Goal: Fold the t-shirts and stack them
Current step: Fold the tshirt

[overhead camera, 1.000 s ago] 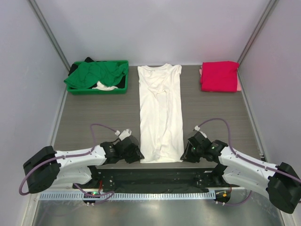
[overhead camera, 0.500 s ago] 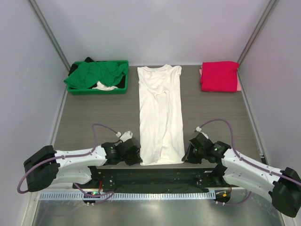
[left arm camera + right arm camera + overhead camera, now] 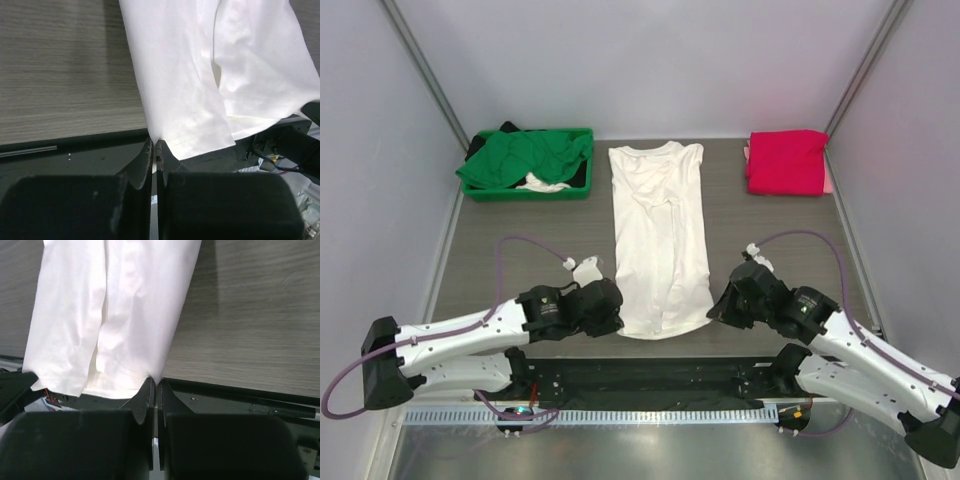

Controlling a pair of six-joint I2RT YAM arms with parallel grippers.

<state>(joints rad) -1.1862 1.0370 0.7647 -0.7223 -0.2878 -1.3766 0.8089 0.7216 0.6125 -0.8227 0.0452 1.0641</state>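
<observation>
A white t-shirt (image 3: 660, 235), folded lengthwise into a long strip, lies down the middle of the table, collar at the far end. My left gripper (image 3: 617, 312) is shut on its near left hem corner (image 3: 156, 136). My right gripper (image 3: 713, 310) is shut on its near right hem corner (image 3: 156, 376). Both corners are lifted off the table, the hem (image 3: 663, 332) sagging between them. A folded pink-red t-shirt (image 3: 786, 161) lies at the far right. A green t-shirt (image 3: 525, 157) is heaped in the bin.
A green plastic bin (image 3: 526, 192) stands at the far left, holding the green tee plus dark and white cloth. A black base rail (image 3: 650, 375) runs along the near table edge under the hem. Side walls close in left and right.
Both grippers have risen and moved slightly away from me, lifting the white shirt's near hem off the table. The hem now sags between them.
</observation>
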